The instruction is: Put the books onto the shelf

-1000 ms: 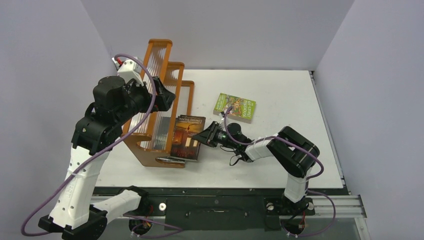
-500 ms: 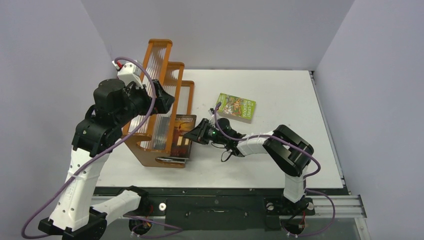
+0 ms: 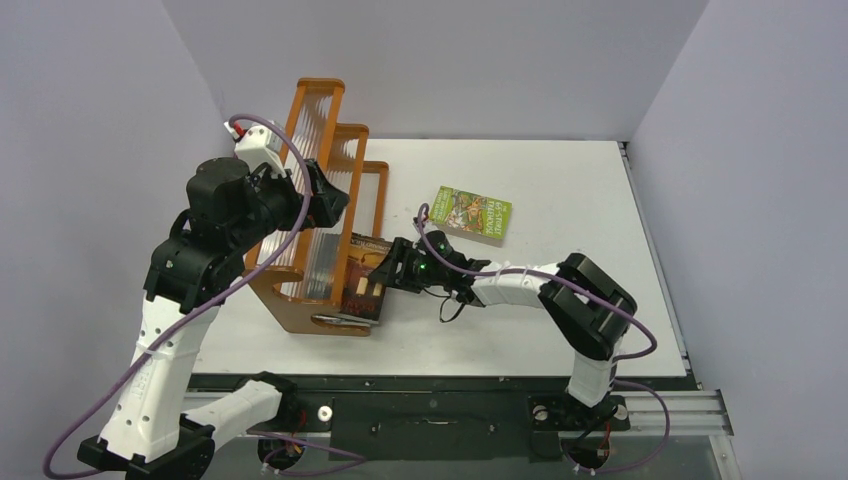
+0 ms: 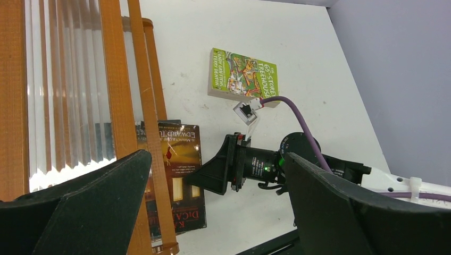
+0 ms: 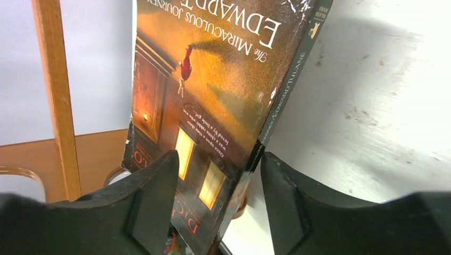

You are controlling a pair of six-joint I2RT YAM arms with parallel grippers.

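1. From above, the left arm (image 3: 225, 200) covers the 9 o'clock side of the shelf (image 3: 322, 86).
2. The brown-orange book (image 3: 362, 285) has its 9 o'clock edge behind the shelf frame; the right wrist view crops its title at 12 o'clock.
3. Contents behind the ribbed panels (image 3: 320, 265): too blurred to tell.
4. Black fingers (image 5: 149, 212) of the right gripper (image 5: 218, 156) hide part of the book's 3 o'clock edge.

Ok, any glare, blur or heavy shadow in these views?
Top external: even light, sharp, soft shadows. Left wrist: left hand's fingers dark and blurred, green book crisp. Right wrist: right hand's fingers blurred, glare on the brown book top corner, shadow on the table beside it.
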